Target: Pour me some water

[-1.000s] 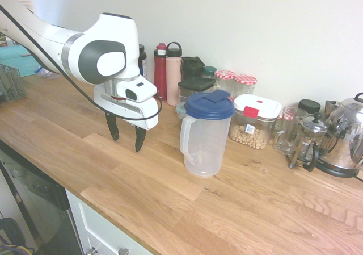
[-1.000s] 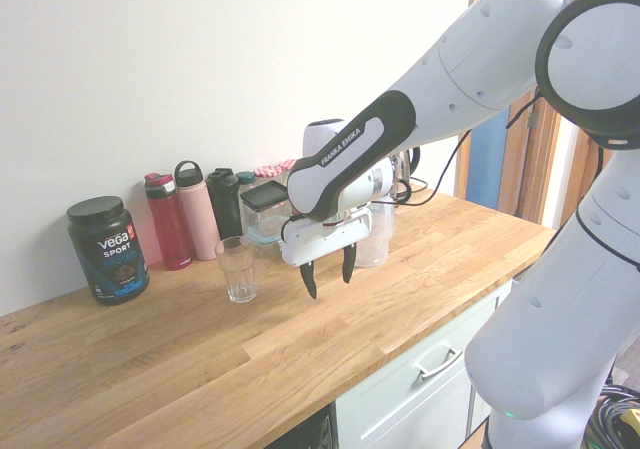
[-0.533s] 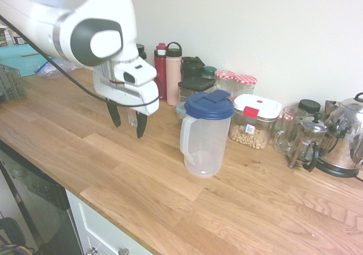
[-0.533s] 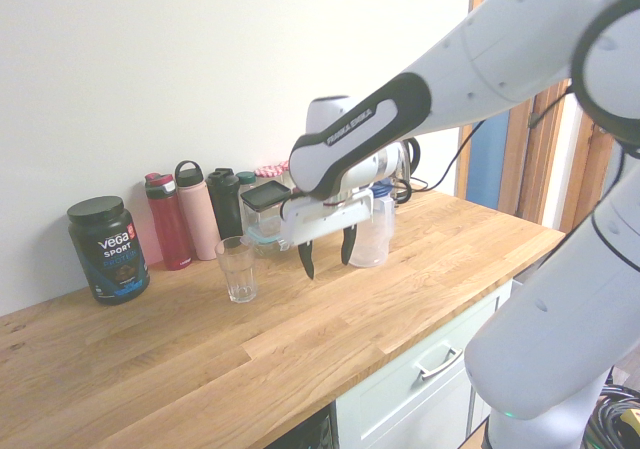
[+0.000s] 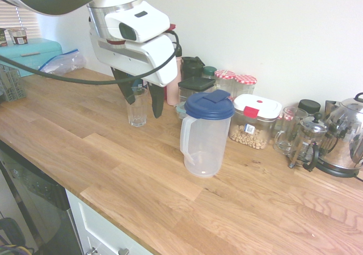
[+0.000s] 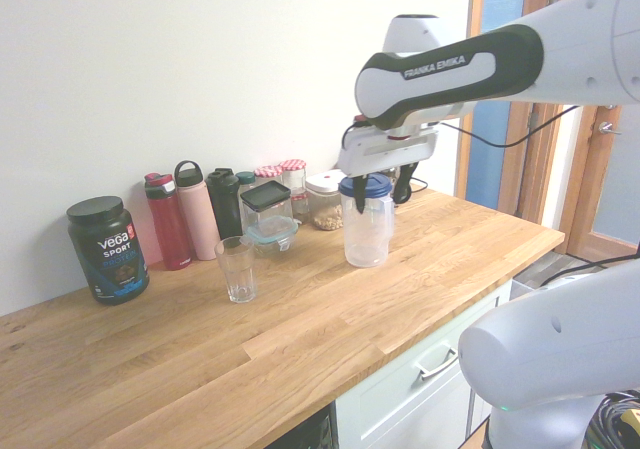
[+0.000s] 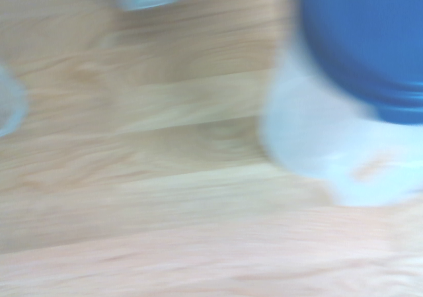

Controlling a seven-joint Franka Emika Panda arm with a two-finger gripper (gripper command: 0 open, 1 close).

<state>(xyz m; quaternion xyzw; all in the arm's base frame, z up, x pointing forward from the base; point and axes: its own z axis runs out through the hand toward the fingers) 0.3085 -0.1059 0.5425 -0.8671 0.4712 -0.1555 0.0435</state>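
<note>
A clear plastic pitcher [image 5: 203,138] with a blue lid [image 5: 209,104] stands on the wooden counter [image 5: 142,175]. It looks almost empty. An empty drinking glass [image 5: 137,108] stands to its left, nearer the wall. My gripper [image 5: 143,97] hangs open and empty above the counter, about level with the lid. In the second exterior view the gripper [image 6: 380,191] is right at the top of the pitcher [image 6: 366,234], with the glass [image 6: 237,269] well off to the left. The blurred wrist view shows the pitcher [image 7: 330,151] and its blue lid [image 7: 363,45].
Along the wall stand water bottles [image 5: 168,70], lidded jars [image 5: 235,83], a container of nuts [image 5: 254,121], a French press [image 5: 306,144] and a kettle [image 5: 346,138]. A black Vega tub [image 6: 107,249] is at the far end. The counter's front edge [image 5: 113,209] is close.
The arm has risen and swung away from the low spot near the glass, over toward the pitcher. The fingers stayed open and empty.
</note>
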